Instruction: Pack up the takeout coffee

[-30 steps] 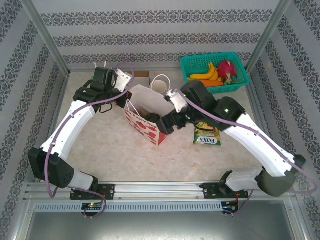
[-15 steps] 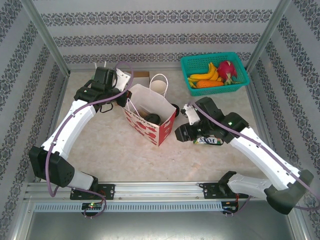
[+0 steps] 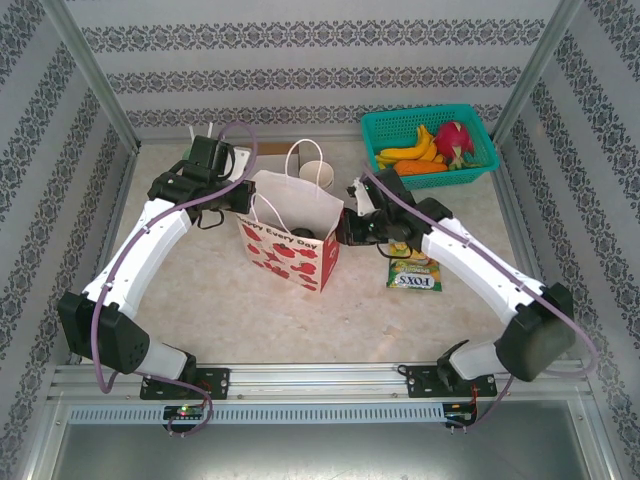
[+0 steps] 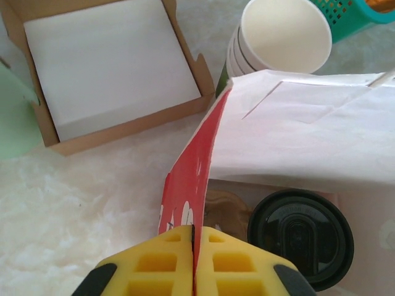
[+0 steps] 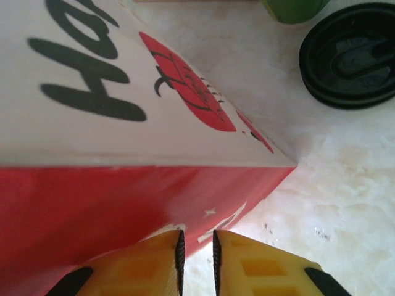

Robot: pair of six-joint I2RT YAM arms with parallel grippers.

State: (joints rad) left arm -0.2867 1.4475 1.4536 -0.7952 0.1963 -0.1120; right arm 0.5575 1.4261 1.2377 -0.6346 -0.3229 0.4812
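The takeout coffee [image 4: 300, 237] stands inside the white paper bag [image 3: 290, 255] with red apple prints, its round black lid facing up, seen from above as a dark spot [image 3: 300, 233]. My left gripper [image 4: 194, 231] is shut on the bag's red left side wall [image 4: 197, 160], at the rim [image 3: 243, 196]. My right gripper [image 3: 343, 228] hovers just outside the bag's right side. Its yellow fingers [image 5: 197, 243] stand a narrow gap apart with nothing between them, above the red side panel [image 5: 92, 197].
A stack of lidless cups [image 3: 308, 165] stands behind the bag, with loose black lids [image 5: 352, 55] on the table beside it. A brown box of napkins [image 4: 111, 68] lies left of the cups. At back right sits a green fruit basket [image 3: 470, 120]; a FOXS packet [image 3: 413, 272] lies right of the bag.
My right gripper has come out of the bag, swung right, then returned to the bag's right side, its jaws narrowing from wide. The coffee stays inside. The bag has turned its printed face forward.
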